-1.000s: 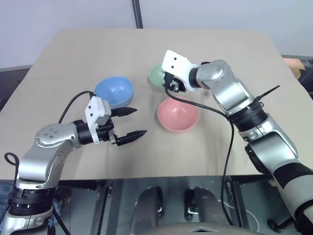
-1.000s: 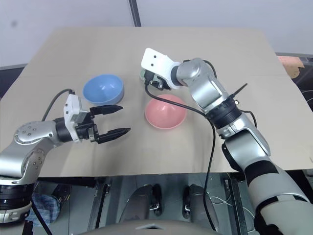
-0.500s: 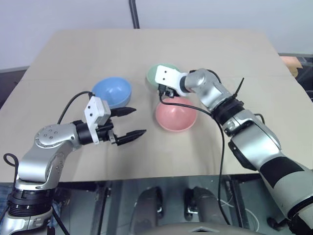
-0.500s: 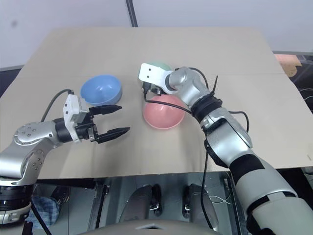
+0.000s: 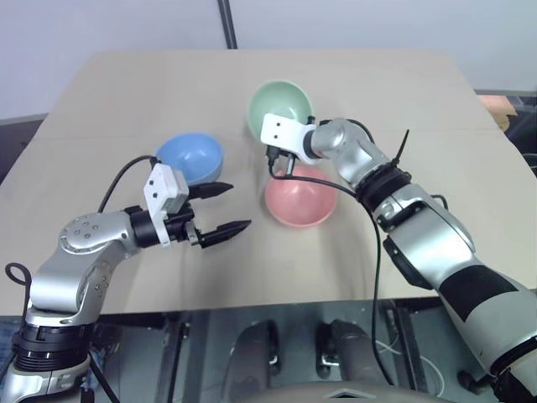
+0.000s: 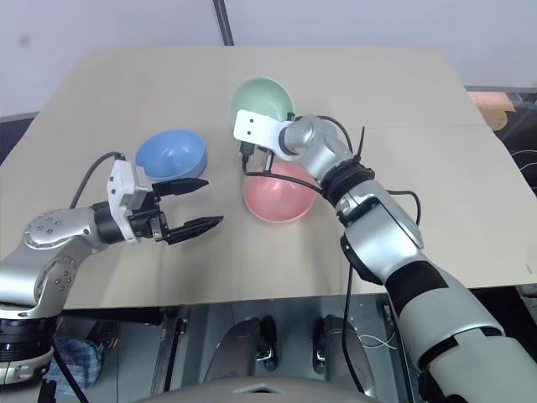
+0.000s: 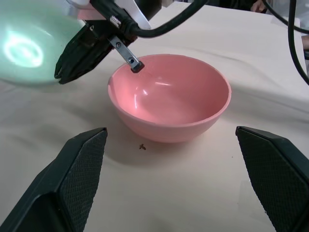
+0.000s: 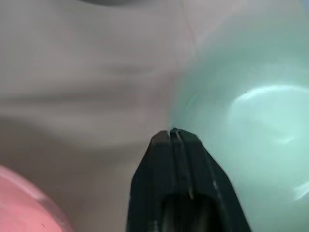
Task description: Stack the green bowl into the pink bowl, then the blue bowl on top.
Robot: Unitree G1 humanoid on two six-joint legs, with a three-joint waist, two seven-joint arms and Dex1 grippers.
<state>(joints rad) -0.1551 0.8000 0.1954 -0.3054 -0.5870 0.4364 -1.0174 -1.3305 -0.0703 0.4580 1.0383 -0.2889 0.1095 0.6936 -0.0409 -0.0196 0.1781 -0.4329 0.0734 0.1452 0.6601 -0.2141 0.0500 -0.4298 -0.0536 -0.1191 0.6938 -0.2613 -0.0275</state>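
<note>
Right jaws pinched on green bowl (image 5: 279,107) rim

We saw the pale green bowl (image 5: 279,105) tipped up, its near rim pinched in the closed right pincer (image 5: 277,159). The salmon-pink bowl (image 5: 300,195) sat upright on the surface (image 5: 403,101) just below that pincer. The sky-blue bowl (image 5: 190,158) sat upright just beyond the open left pincer (image 5: 226,208).
</note>
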